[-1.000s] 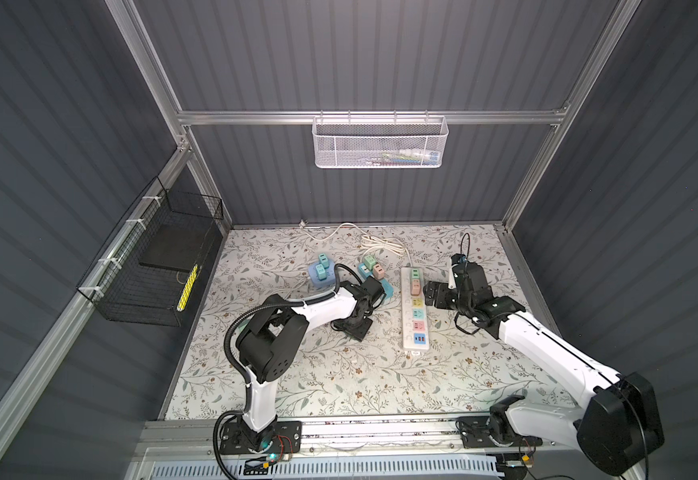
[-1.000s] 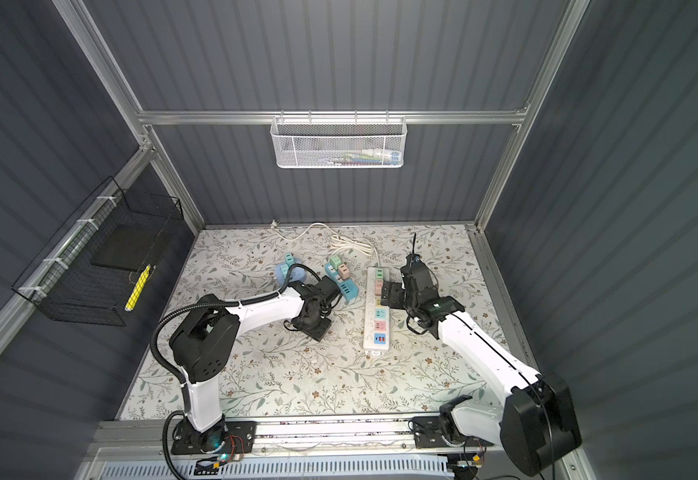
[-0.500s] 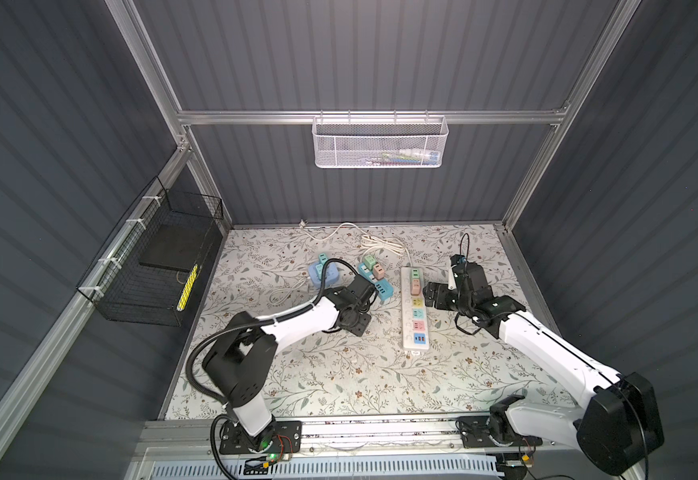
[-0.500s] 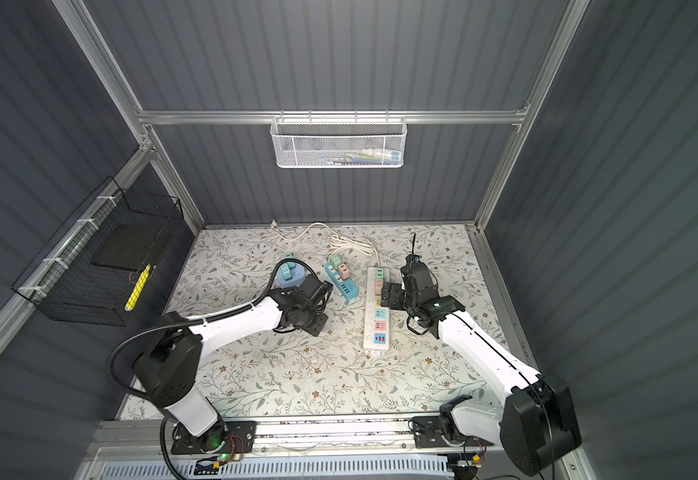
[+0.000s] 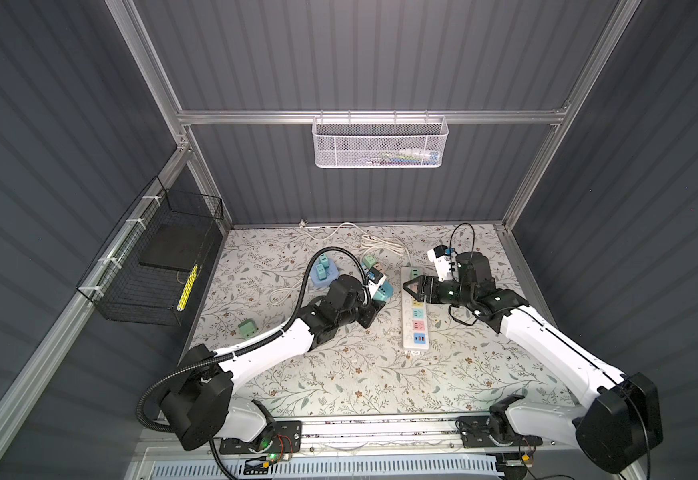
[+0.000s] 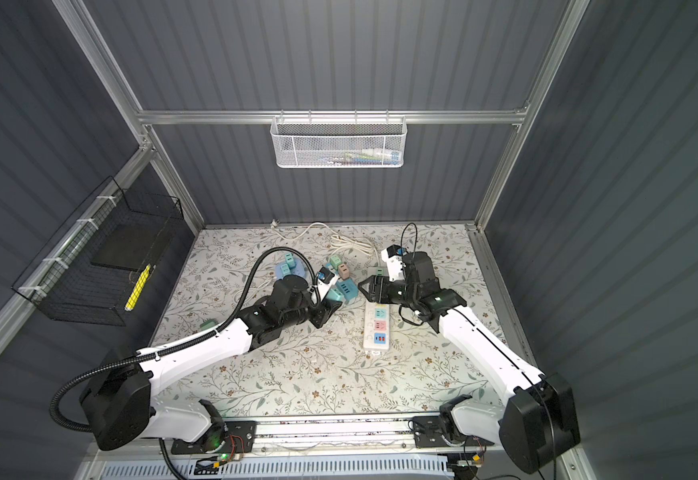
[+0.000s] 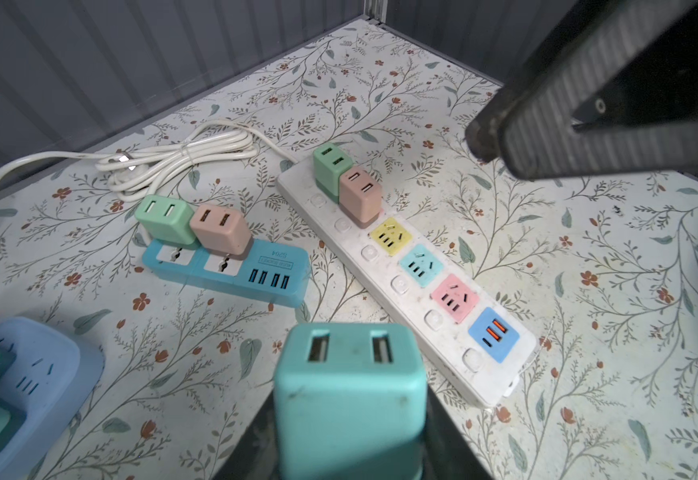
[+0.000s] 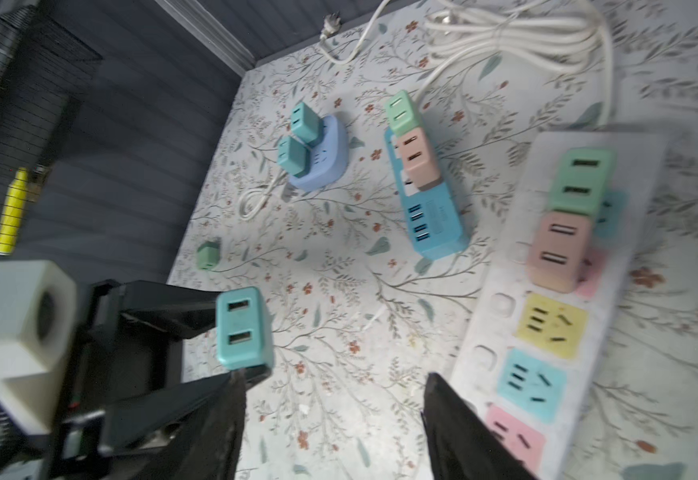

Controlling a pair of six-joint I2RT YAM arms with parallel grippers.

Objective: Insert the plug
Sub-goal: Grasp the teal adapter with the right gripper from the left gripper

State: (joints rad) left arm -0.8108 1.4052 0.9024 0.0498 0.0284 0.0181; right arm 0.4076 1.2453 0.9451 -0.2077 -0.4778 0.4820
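Observation:
My left gripper [image 5: 374,309] is shut on a teal two-port plug [image 7: 349,395], held a little above the mat between the blue strip and the white power strip [image 7: 401,266]. The right wrist view shows the same plug [image 8: 243,328] between the left gripper's black fingers. My right gripper [image 8: 335,415] is open with nothing between its fingers and hovers over the white strip's [image 5: 414,316] far half. That strip carries a green plug [image 7: 330,170] and a pink plug [image 7: 360,199]. Its yellow [image 7: 391,237], teal [image 7: 418,266] and pink [image 7: 453,297] sockets are free.
A blue power strip [image 7: 231,266] with a green and a pink plug lies left of the white one. A round light-blue socket base [image 8: 318,158] holds two teal plugs. A loose green plug [image 5: 247,328] lies near the mat's left edge. A coiled white cable [image 5: 380,245] sits at the back.
The left arm's shoulder and elbow have swung down and to the left, while its gripper stays beside the blue strip. The right arm has hardly moved.

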